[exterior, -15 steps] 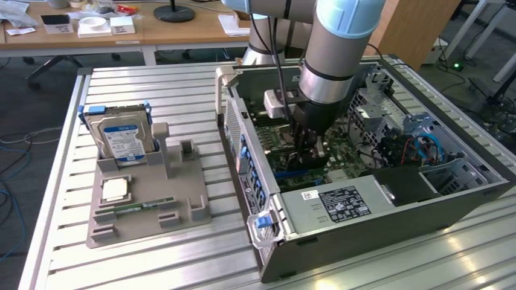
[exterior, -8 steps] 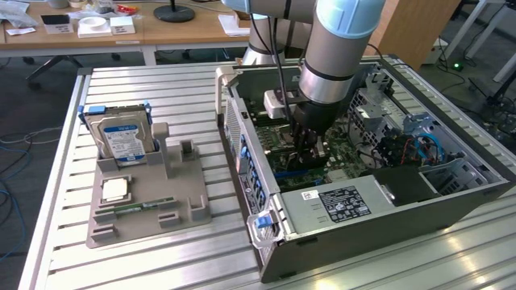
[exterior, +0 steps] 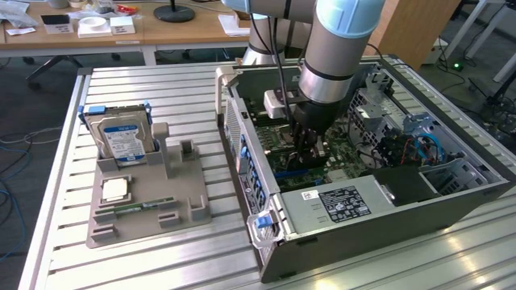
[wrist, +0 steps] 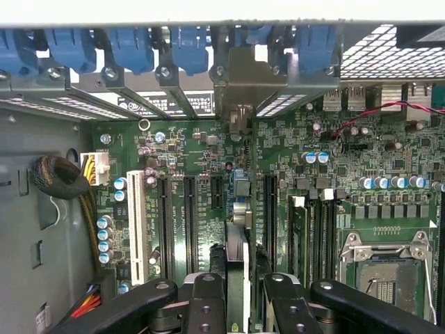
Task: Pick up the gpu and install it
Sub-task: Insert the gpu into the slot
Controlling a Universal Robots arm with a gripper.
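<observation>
The gpu (wrist: pixel 238 229), a thin flat card seen edge-on, stood upright over the green motherboard (wrist: pixel 334 160) inside the grey metal computer case (exterior: pixel 363 241). The black gripper (wrist: pixel 241 285) was clamped on it. Installation seemed in hand. Seating it would call for its edge to sit square above a long black slot (wrist: pixel 189 216).

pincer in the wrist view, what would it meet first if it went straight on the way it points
The pincer grips the gpu edge-on, so the card would probably meet the motherboard first; depth is unclear, it may already touch.
</observation>
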